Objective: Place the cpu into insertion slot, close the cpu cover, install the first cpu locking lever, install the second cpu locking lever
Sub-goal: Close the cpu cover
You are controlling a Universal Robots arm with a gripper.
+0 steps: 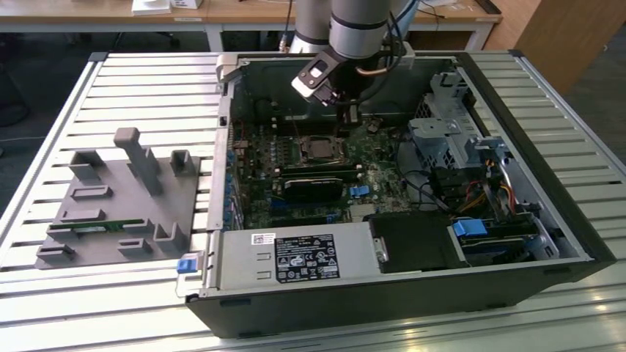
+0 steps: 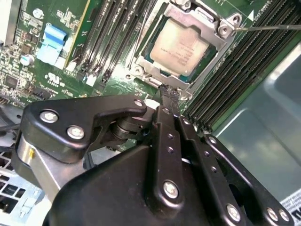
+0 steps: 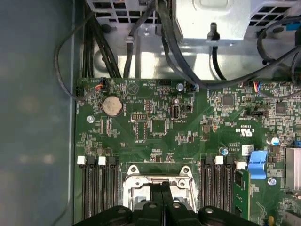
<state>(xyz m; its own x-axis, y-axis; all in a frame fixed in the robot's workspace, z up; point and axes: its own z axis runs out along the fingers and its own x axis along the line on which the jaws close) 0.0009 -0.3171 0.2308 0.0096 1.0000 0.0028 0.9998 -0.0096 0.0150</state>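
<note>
Gripper (image 2: 168, 92), fingers pressed together on nothing, is holding its tips at the edge of the cpu cover (image 2: 207, 23), which is lying flat around the cpu (image 2: 181, 42) sitting in the socket just beyond them

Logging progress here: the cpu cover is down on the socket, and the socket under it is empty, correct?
Not empty: the cpu is seated there, its silver top showing through the opening of the lowered cpu cover, as the second wrist view shows.
</note>
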